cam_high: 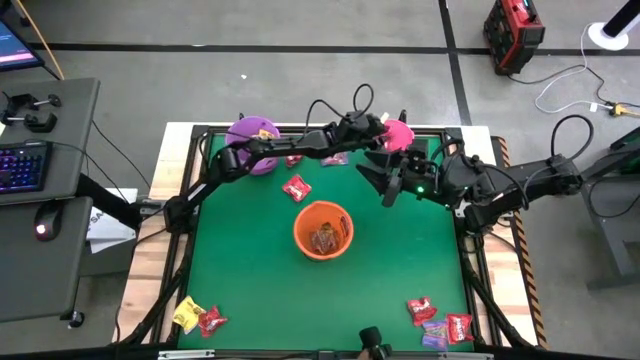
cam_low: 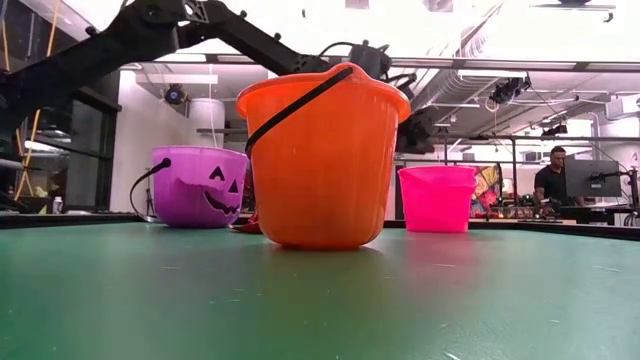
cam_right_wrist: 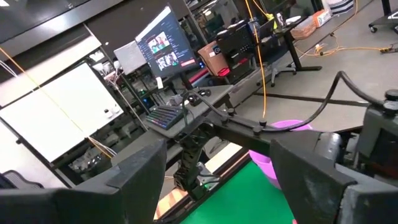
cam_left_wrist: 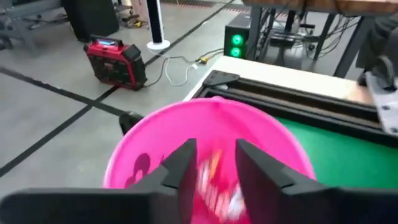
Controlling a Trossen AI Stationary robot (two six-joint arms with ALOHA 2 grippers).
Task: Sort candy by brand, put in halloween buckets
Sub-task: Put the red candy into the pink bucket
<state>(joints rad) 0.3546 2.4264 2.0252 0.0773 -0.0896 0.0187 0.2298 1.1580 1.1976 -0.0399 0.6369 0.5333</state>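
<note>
left gripper (cam_left_wrist: 211,163), jaws parted over the pink bucket (cam_left_wrist: 155,134), is seen with a blurred candy (cam_left_wrist: 214,180) between them (held or falling, unclear); a bounce-out could be caused by height.

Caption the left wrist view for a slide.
Left gripper open above the pink bucket, a candy blurred between its fingers.

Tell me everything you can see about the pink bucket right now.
The pink bucket is a small round pail of glossy pink plastic, standing upright at the table's far edge, right of the purple one. No face is printed on its wall. The left claw hangs over its mouth, fingers parted, with a blurred red and white candy showing between them, inside or dropping in. In the low view, nothing touches the bucket's sides.
</note>
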